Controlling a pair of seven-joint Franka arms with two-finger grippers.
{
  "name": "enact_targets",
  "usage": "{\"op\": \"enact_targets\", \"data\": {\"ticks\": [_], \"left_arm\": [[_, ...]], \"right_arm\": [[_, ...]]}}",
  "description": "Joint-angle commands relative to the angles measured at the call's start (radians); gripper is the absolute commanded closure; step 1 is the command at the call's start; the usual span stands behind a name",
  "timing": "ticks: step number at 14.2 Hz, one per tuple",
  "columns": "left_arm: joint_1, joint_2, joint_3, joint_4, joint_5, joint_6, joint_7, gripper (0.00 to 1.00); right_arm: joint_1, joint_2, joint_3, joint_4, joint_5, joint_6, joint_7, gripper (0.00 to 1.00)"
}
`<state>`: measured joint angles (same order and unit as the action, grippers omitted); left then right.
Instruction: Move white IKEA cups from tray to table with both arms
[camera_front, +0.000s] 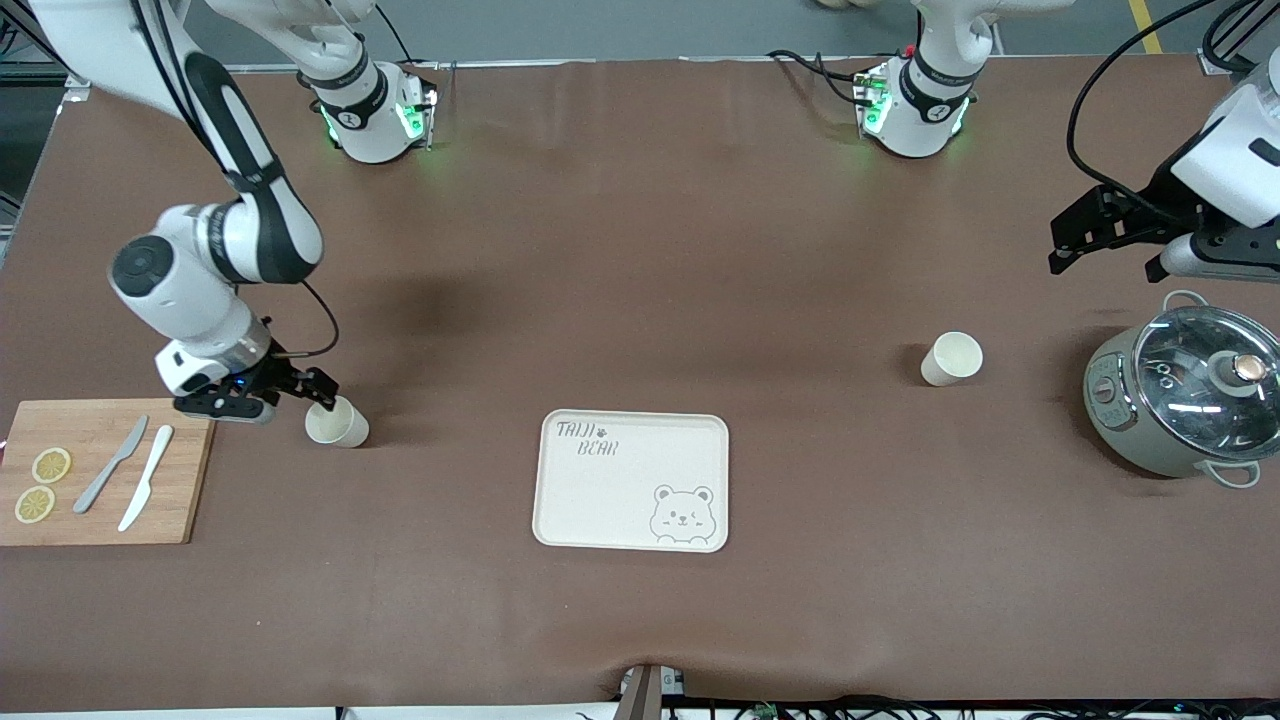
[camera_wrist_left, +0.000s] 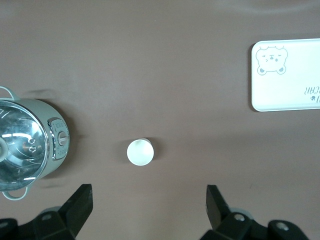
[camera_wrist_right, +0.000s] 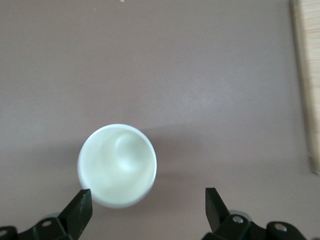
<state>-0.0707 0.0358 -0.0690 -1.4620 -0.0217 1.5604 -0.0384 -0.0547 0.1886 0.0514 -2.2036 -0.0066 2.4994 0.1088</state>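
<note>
Both cups stand upright on the surface (camera_front: 640, 250), off the bare tray (camera_front: 560, 505). The right pincer (camera_front: 262, 397), released, is moving away from its cup (camera_front: 337, 422); the left pincer (camera_front: 1105, 232), also released, hangs above the other cup (camera_front: 951, 358), near the pot (camera_front: 1180, 405).

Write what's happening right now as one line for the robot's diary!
tray: empty | cups: both on table, one beside board, one beside pot | right gripper: open, leaving cup | left gripper: open, waits
</note>
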Motion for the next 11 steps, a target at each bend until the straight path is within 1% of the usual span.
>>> {"op": "enact_targets", "data": {"ticks": [1, 4, 6, 9, 11], "left_arm": [[0.006, -0.004, 0.000, -0.005, 0.003, 0.001, 0.018, 0.00], [0.009, -0.004, 0.000, -0.005, 0.031, 0.000, 0.020, 0.00], [0.008, -0.004, 0.000, -0.005, 0.039, 0.000, 0.022, 0.00], [0.005, -0.004, -0.002, -0.005, 0.039, 0.000, 0.018, 0.00], [0.003, -0.004, -0.003, -0.005, 0.039, 0.000, 0.017, 0.00]], "right_arm": [[-0.004, -0.102, 0.010, 0.086, 0.020, -0.256, -0.005, 0.00], [-0.001, -0.155, 0.013, 0.230, 0.020, -0.515, -0.003, 0.00], [0.019, -0.158, 0.013, 0.348, 0.020, -0.679, 0.000, 0.00], [0.044, -0.156, 0.013, 0.491, 0.008, -0.830, 0.000, 0.00], [0.049, -0.156, 0.010, 0.568, 0.005, -0.893, -0.001, 0.00]]}}
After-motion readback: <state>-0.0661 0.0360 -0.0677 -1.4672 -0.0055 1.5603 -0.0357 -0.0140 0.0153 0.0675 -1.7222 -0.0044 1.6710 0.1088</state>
